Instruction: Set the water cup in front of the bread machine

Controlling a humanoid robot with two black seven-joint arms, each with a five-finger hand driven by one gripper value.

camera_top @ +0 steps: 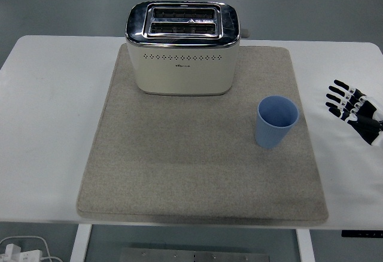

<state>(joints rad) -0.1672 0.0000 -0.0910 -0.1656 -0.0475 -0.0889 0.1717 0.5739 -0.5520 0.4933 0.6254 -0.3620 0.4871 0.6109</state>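
A light blue water cup stands upright and empty on the right part of a grey mat. The cream and chrome bread machine sits at the back of the mat, to the cup's upper left. My right hand hovers over the white table at the right edge, well right of the cup and apart from it. Its fingers are spread and hold nothing. My left arm does not show.
The white table extends past the mat on both sides. White cables and a power strip lie on the floor at the lower left, below the table's near edge.
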